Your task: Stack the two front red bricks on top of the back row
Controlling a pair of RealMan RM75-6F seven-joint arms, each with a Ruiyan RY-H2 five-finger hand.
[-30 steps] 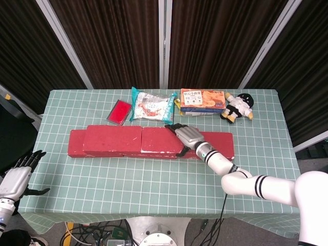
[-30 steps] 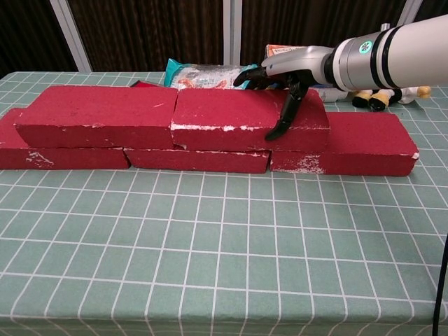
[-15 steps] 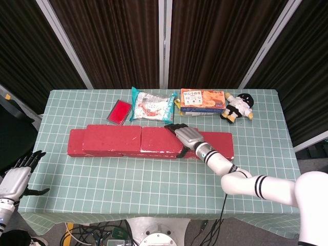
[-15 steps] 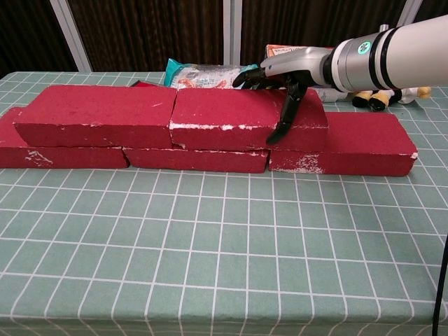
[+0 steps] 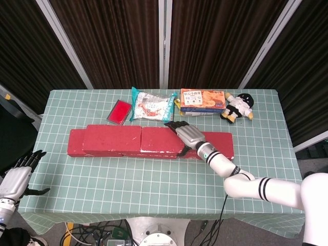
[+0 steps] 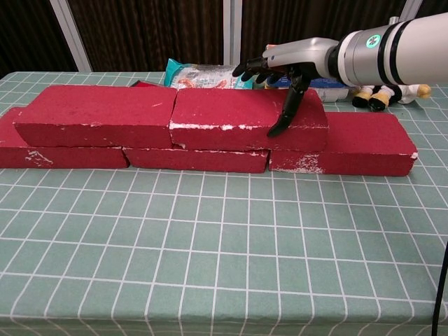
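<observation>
Head view: back row (image 5: 205,146) of red bricks stretched across the desk (image 5: 154,179), with two bricks stacked on top — left top brick (image 5: 113,138) and right top brick (image 5: 161,140) butted end to end. Right robot hand (image 5: 187,136) spread over the right end of the right top brick, fingers apart, thumb hanging down the brick's front face; gripping nothing, and raised slightly compared with half a second ago. Left robot hand (image 5: 18,177) off the desk's left edge, far from the bricks, fingers apart and empty, unchanged. Behind the bricks: a red packet (image 5: 119,111), a snack bag (image 5: 152,104), a biscuit box (image 5: 202,101) and a plush doll (image 5: 238,106). Chest view: right robot hand (image 6: 290,63) now lifted above the rear edge of the right top brick (image 6: 245,115), fingertips clear of its top where earlier resting there; thumb alone reaching down its front face. Left top brick (image 6: 94,112) beside it, both seated on the back row (image 6: 336,143), neither shifted.
</observation>
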